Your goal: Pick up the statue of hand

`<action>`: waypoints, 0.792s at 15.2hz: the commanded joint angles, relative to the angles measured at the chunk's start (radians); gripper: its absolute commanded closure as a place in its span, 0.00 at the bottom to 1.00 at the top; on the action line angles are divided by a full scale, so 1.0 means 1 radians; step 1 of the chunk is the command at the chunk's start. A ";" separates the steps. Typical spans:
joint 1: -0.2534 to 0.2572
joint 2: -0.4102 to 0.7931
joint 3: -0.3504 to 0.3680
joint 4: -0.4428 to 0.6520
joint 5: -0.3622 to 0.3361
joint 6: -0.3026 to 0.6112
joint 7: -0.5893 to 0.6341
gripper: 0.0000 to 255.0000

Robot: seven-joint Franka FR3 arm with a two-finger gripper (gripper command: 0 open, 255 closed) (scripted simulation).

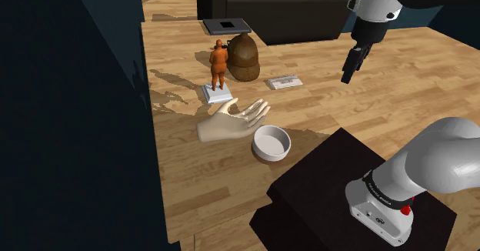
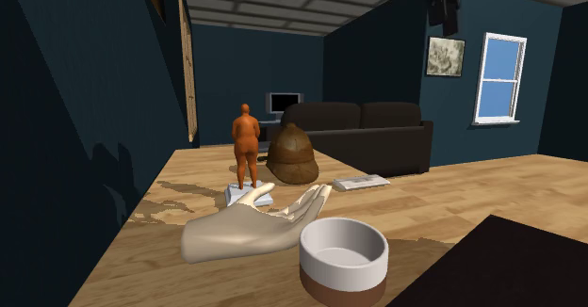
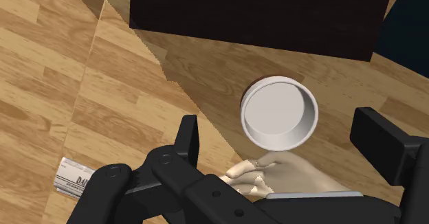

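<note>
LIVING-ROOM FLOOR: A white Franka arm is hanging its black gripper point(image 1: 352, 65) high over a wood-plank floor point(image 1: 385, 107). Its 2 fingers point(image 3: 187, 139) are standing wide apart and holding nothing.

The target, a pale cream statue of a hand point(image 1: 231, 122), is lying on the planks well below the gripper, off toward the shoulder view's left and near side. Its long axis is running from the cut wrist at that view's left to the upcurled fingertips at the right. The fingertips are ending just beside a round white bowl point(image 1: 271, 143).

In the wrist view the statue is showing between the 2 open fingers, with the bowl just beyond it. The gripper does not appear lined up yet, though, and a long descent looks necessary. Closing across the narrower palm, not along the length, seems the likelier grip.

The statue is looking smooth, matte and rounded, and thickest at the wrist.

Farther off, an orange human figure point(image 1: 218, 63) is standing on a small pale base. A lumpy brown mound point(image 1: 242, 57) is sitting just behind it, and a flat grey slab point(image 1: 285, 81) is lying to their right. A dark sofa point(image 1: 285, 11) is lining the far side, and the arm's dark stand point(image 1: 338, 180) is occupying the near right.
</note>
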 commanded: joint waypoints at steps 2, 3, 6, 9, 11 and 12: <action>0.000 0.006 0.018 -0.021 0.016 0.034 0.038 0.00; 0.000 0.013 0.036 -0.040 0.031 0.069 0.076 0.00; 0.000 0.050 0.091 -0.086 0.075 0.178 0.187 0.00; -0.003 0.108 0.148 -0.117 0.111 0.293 0.297 0.00; -0.007 0.158 0.187 -0.127 0.129 0.372 0.371 0.00; -0.010 0.186 0.206 -0.129 0.136 0.411 0.408 0.00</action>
